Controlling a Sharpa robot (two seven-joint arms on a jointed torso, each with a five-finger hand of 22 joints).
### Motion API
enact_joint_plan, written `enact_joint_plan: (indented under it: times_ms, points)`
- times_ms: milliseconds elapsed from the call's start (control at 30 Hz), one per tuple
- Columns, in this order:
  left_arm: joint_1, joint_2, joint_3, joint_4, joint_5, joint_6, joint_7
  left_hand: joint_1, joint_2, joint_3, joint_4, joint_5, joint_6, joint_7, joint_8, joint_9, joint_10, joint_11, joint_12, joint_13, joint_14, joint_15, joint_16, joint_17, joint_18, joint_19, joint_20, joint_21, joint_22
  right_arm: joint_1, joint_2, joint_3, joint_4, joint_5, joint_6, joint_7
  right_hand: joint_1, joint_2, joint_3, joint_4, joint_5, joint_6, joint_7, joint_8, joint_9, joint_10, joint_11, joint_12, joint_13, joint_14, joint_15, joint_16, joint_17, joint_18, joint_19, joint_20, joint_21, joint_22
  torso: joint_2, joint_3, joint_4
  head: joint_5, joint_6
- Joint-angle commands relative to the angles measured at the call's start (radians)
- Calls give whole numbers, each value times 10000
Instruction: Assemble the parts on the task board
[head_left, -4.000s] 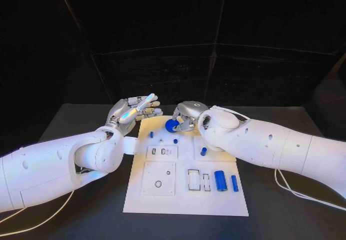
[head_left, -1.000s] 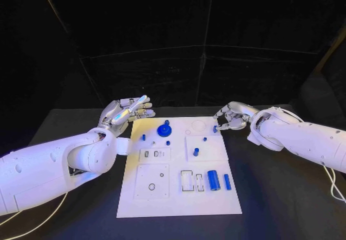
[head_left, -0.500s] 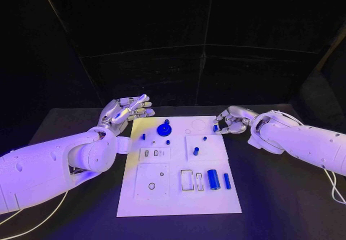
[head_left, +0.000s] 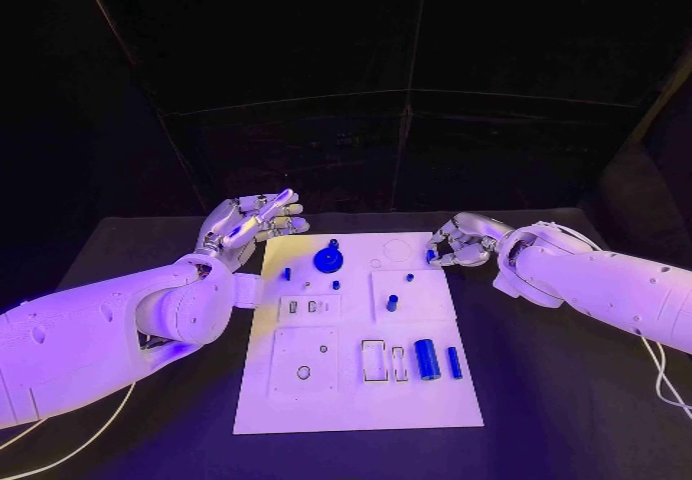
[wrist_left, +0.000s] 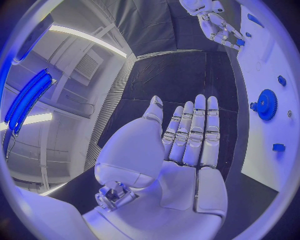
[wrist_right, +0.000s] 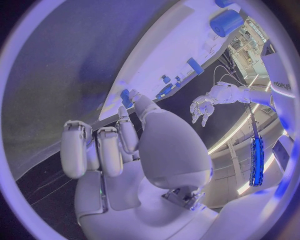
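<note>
Head view: your black table (head_left: 130, 250) carries the white task board (head_left: 361, 390) at its middle, lying flat between your two arms. Your left hand (head_left: 253, 225) hovers off the board's far left corner, palm up, fingers straight and close together, holding nothing; it looks parked clear of the work. Your right hand (head_left: 462, 243) sits at the board's far right edge, fingers curled in around a small blue peg (head_left: 431, 255) there. I cannot tell whether it grips the peg or only touches it. A blue gear (head_left: 327, 262) already stands seated near the far end, so I judge the peg is next. A blue cylinder (head_left: 427, 358) and a slimmer blue bar (head_left: 454, 362) lie near the front, well apart from both hands, blocking nothing.
</note>
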Motion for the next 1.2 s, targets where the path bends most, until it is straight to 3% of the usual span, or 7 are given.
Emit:
enact_joint_plan:
  times_ms: [33,600,1200]
  points:
    - [15,13,8,2,-76,86,46,28,81,17,-48,54,70,33,22,2,78,13,23,10,74,10,-53,15,151,69,-23,-45,-15,12,29,5,-39,33,1,-5,18,141,93,11,-48,124,-6,64,18,63,-25,62,93,794,4,-12,1333,5,28,-27,-18,636,4,4,-3,6,-4]
    - [14,14,8,-2,-76,77,25,31,83,18,-61,54,64,44,7,-4,71,21,4,4,67,14,-70,15,147,71,-23,-54,-21,7,115,5,-94,33,57,-12,41,260,240,-40,-108,429,-89,153,24,135,-96,128,171,801,-52,-3,1360,-6,68,-71,0,687,4,5,-4,-2,-44]
    - [14,14,8,-3,-76,76,4,33,86,18,-73,54,54,56,-11,-9,57,31,-19,-2,56,21,-88,15,144,70,-22,-64,-28,5,209,5,-139,33,-52,-72,-16,126,229,-99,-123,308,-59,38,-35,113,-80,96,147,799,-55,-10,1350,-7,67,-90,-2,686,2,11,2,-8,-47]
